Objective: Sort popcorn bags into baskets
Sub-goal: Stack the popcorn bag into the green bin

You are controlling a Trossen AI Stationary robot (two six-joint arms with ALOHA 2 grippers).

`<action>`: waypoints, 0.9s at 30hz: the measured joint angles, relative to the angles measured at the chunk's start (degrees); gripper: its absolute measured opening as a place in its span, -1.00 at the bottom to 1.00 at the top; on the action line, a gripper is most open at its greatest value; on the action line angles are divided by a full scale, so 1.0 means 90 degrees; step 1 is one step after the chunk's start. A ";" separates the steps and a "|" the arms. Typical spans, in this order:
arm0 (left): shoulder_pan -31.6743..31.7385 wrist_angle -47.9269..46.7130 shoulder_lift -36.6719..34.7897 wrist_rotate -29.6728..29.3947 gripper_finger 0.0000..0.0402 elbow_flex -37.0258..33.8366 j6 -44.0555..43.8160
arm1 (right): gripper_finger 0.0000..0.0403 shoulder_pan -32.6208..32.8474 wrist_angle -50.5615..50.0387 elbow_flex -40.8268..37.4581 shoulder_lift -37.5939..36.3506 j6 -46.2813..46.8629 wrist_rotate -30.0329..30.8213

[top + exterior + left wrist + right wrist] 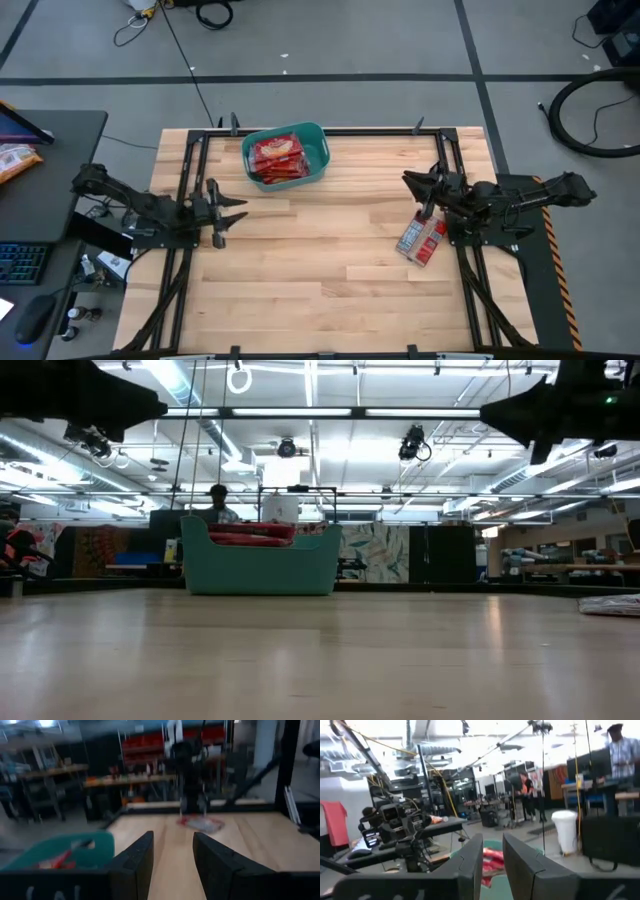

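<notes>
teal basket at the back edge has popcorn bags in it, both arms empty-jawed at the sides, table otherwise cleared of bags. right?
Not quite: the table is not cleared. The high view shows a popcorn bag lying on the wood beside the right gripper. The rest holds: the teal basket at the back edge has bags in it, and the left gripper and the right one hold nothing, jaws open.

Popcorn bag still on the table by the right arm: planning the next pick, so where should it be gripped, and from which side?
The popcorn bag lies flat near the right gripper. Probably come from above and pinch across its narrower width; lying flat, it shows no raised edge to grab.
</notes>
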 joint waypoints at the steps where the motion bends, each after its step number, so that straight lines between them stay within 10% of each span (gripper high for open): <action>1: 0.0017 0.0438 0.0010 0.0000 -0.29 -0.0163 0.0200 | -0.60 -0.0062 -0.0002 0.0000 0.0089 0.0154 -0.0013; 8: 0.0394 0.2698 0.0010 0.0014 -0.29 -0.0996 0.0789 | -0.61 -0.0413 -0.0719 0.0435 0.0934 0.0675 -0.0713; 27: 0.0624 0.2910 0.0008 0.1574 -0.29 -0.0993 0.1170 | -0.61 -0.0435 -0.8875 0.4154 0.4126 0.3764 -0.0697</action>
